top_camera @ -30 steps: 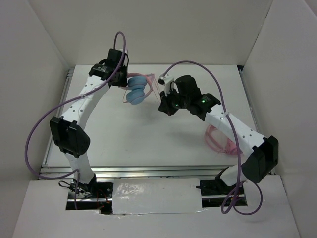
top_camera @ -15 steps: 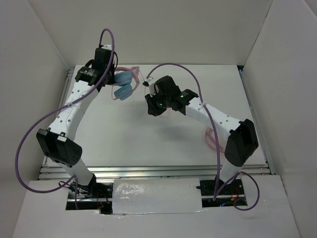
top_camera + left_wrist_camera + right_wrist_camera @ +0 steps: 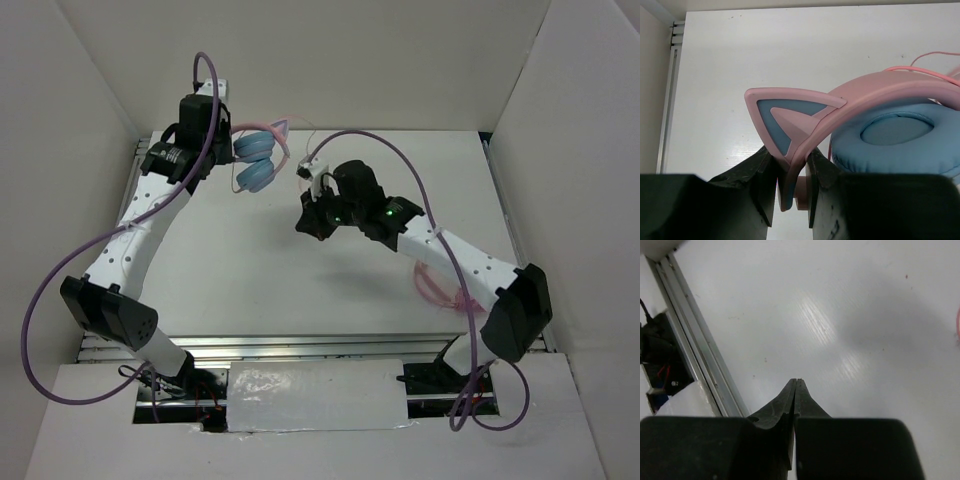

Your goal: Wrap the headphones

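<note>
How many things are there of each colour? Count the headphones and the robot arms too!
Blue-and-pink headphones: 1
Coil of pink cable, partly hidden: 1
White-and-black robot arms: 2 (left arm, right arm)
Total: 4

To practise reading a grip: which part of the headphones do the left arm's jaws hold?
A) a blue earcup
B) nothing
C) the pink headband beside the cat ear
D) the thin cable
C: the left wrist view shows the left gripper clamped on the headphones' pink headband, right below the cat ear.
</note>
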`<action>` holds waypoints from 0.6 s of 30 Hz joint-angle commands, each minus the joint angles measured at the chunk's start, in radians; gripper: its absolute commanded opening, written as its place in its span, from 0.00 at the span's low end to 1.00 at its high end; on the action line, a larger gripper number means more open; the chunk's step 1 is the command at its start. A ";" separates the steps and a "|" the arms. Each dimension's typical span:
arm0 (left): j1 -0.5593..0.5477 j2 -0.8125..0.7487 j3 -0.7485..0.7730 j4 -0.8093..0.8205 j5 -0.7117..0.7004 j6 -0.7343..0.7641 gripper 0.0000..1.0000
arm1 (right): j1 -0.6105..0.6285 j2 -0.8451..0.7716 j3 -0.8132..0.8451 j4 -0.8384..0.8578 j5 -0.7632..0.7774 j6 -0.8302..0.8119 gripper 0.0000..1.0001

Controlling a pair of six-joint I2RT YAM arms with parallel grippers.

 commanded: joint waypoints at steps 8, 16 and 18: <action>0.000 -0.064 -0.034 0.160 0.085 -0.021 0.00 | -0.071 -0.245 -0.130 0.216 0.063 0.035 0.63; 0.008 -0.084 0.029 0.149 0.179 -0.015 0.00 | -0.192 -0.391 -0.348 0.502 0.122 0.017 1.00; 0.017 -0.083 0.067 0.140 0.254 -0.025 0.00 | -0.221 -0.380 -0.414 0.578 0.025 -0.072 1.00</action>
